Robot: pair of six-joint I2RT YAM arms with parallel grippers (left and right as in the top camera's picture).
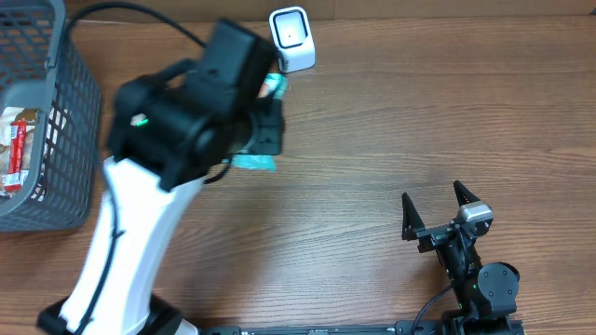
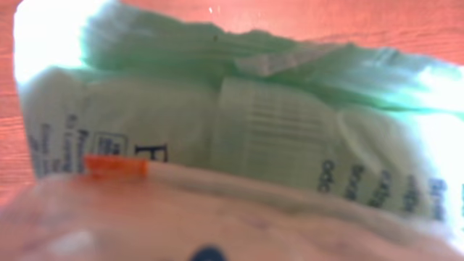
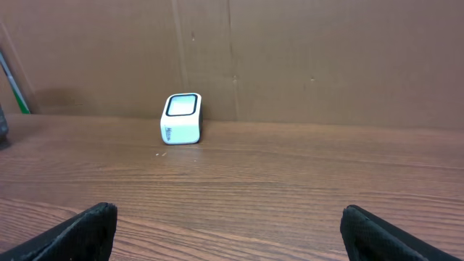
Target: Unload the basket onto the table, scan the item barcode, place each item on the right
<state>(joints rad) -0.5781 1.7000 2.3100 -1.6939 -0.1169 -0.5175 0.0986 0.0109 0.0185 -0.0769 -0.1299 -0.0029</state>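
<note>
The left gripper (image 1: 265,126) is clamped partway on a green packet (image 2: 275,123), holding it up just beside the white barcode scanner (image 1: 291,37), which sits a little ahead and to its right. The packet's long axis seems to point toward the scanner. The right gripper (image 1: 432,194) is spread wide, empty and well apart. The plastic basket (image 1: 56,121) on the far left holds more packets (image 1: 19,149).

Overhead, the left arm (image 1: 177,121) covers most of the packet (image 1: 253,162), leaving only teal slivers. The basket (image 1: 79,121) at the left edge of the table (image 1: 419,112) is cropped. In the left wrist view, the packet's print is blurred beyond reading. The lower frame edge truncates the fingers (image 3: 76,235) of the right gripper (image 3: 228,209).
</note>
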